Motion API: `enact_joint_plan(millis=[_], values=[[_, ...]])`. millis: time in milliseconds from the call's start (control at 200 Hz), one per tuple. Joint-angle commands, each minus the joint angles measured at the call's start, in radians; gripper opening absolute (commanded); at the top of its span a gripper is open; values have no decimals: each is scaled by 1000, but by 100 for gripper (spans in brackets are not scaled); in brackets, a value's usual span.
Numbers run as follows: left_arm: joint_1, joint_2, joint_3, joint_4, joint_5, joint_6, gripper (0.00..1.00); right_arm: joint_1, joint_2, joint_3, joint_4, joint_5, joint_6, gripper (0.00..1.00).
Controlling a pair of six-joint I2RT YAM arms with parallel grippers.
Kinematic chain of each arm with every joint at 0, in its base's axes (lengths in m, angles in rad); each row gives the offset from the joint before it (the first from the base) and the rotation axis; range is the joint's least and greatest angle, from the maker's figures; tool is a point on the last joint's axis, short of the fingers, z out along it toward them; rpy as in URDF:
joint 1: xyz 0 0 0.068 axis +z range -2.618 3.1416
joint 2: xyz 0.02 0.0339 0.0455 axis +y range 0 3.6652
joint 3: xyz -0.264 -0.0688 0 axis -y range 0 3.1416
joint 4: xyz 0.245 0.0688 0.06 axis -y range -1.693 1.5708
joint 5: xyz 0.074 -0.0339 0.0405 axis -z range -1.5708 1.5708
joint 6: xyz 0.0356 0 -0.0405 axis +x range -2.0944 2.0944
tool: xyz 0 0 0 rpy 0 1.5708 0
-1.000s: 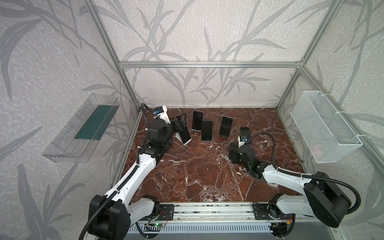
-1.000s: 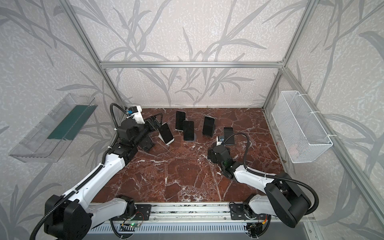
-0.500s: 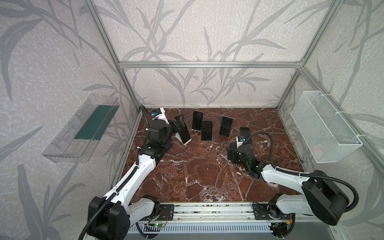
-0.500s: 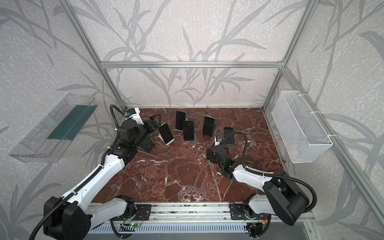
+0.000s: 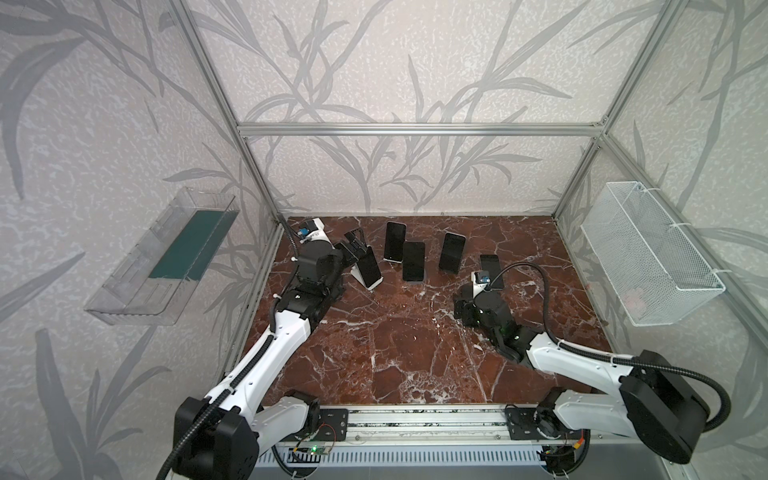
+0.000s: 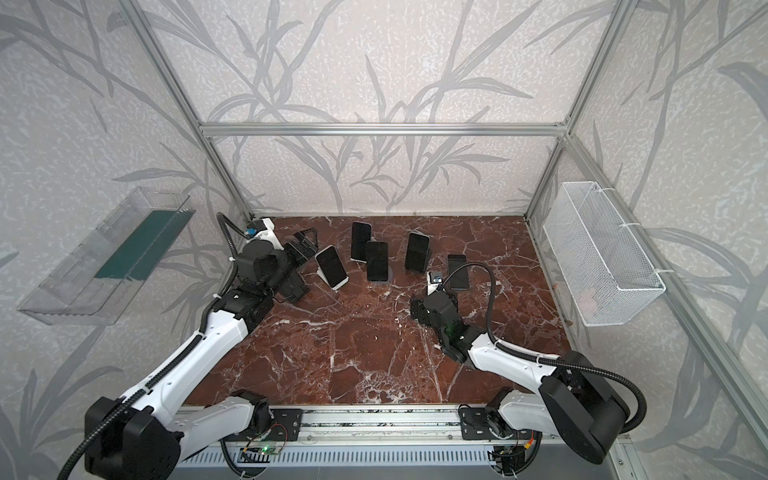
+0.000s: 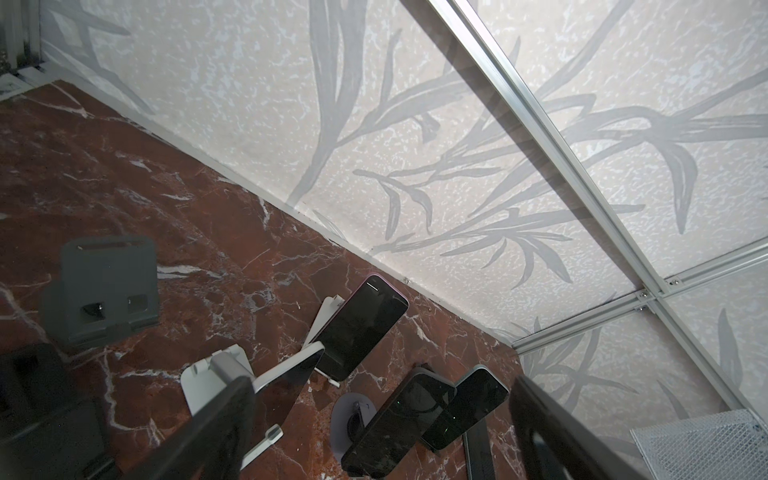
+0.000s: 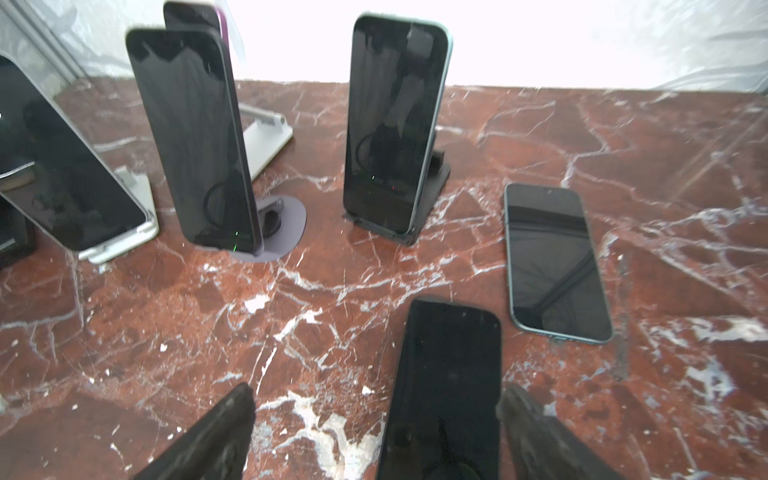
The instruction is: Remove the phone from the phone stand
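The left gripper (image 7: 382, 386) is hovering with its jaws spread wide higher than the black-screened, white-framed phone (image 5: 369, 269). That phone is leaning tilted in the white folding metal stand (image 7: 212, 374) at the back left of the red marble tabletop (image 5: 395, 353). Both dark fingers are clear of the phone's rim. The right gripper (image 8: 378, 395) is also standing spread, its fingers flanking a dark slab-shaped phone (image 8: 449, 365) without touching it. This phone is lying on the marble. A second flat dark phone (image 8: 555, 262) is lying just beside it.
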Motion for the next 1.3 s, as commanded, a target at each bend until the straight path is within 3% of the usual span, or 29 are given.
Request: enact_joint_plan(millis=[0, 105, 160, 260, 465, 700, 990, 1295], values=[[-1, -6, -9, -39, -81, -9, 99, 5, -23, -15, 9, 99, -12, 94], [-1, -12, -17, -39, -114, -1, 99, 6, -28, 5, 0, 167, 31, 97], [5, -10, -22, -33, -113, -15, 99, 5, -13, 40, 11, 146, 48, 98], [22, -2, -22, -21, -74, -31, 99, 15, 55, 180, -18, 8, 46, 98], [79, 26, -6, -30, -20, -72, 99, 82, 258, 485, -105, -327, -90, 98], [143, 20, -14, -15, -2, -98, 99, 129, 519, 784, -241, -520, -177, 99], [209, 97, 18, -23, 128, -156, 99, 134, 706, 965, -212, -523, -118, 99], [224, 89, 8, -5, 136, -168, 99, 144, 858, 1199, -351, -399, -238, 99]])
